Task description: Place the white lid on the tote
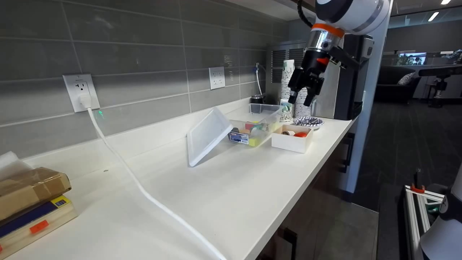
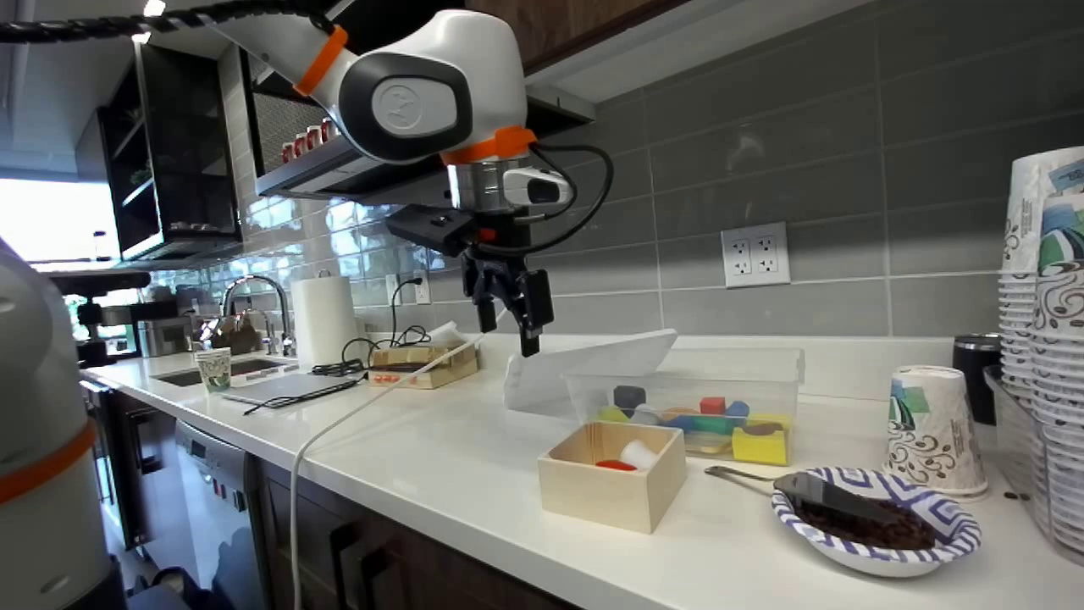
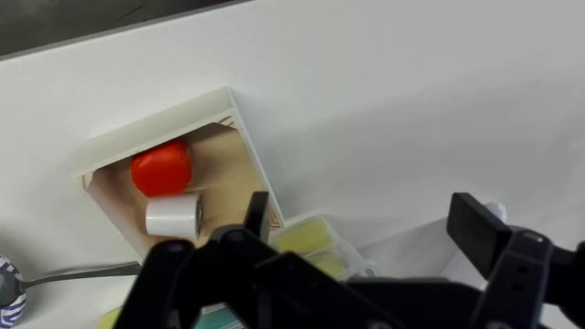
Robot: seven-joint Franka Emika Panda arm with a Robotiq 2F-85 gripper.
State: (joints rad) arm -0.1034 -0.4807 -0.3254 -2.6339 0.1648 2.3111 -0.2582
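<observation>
Sloping up from the table, the white lid stands tilted at one end of the clear tote, its low edge down on the table and its opposite edge raised beside the tote, apparently resting against it. The lid's long axis seems to follow that slope, so the raised end points toward the tote and the low end away from it; the tilt shows in both exterior views. The tote sits upright, its own long axis running along the grey tiled wall; a label faces out from its end, and a red block and a yellow block lie inside. Over the table hangs the gripper, angled downward and apart from the lid, its jaws spread with a wide gap between them. Just beside the tote stands a wooden box holding a red item and a white cylinder on its side. Farther along is a paper bowl with a metal utensil laid in it, near an upside-down paper cup.
</observation>
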